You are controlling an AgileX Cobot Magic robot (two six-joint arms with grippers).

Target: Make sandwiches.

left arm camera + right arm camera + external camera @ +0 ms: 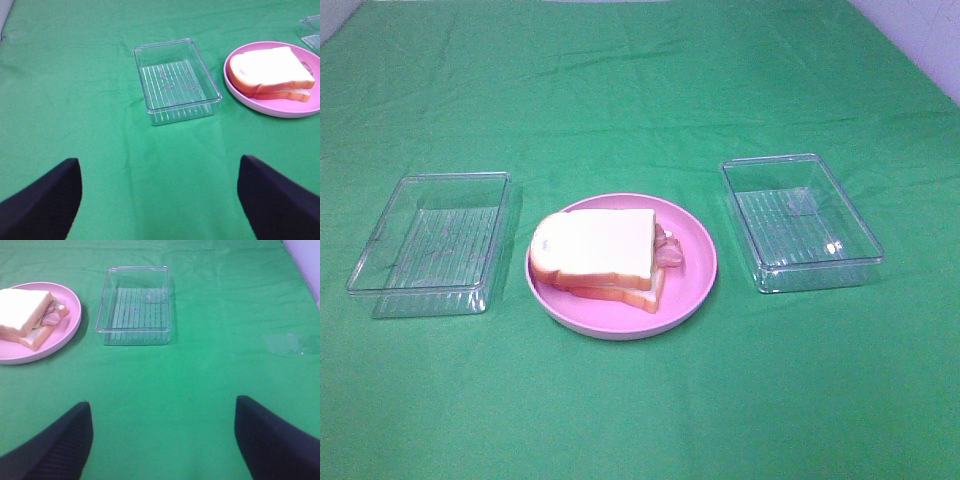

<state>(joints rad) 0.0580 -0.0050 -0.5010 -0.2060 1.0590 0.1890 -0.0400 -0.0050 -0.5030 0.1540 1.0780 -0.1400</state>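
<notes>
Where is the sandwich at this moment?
In the exterior high view, the sandwich lies on the pink plate at the middle, between two clear boxes, left and right.

A green cloth covers the tabletop (640,90). Three things sit right on it in a row. A pink plate (695,285) is in the middle. A clear box (430,240) sits on its left side, and another clear box (800,220) on its right.
</notes>
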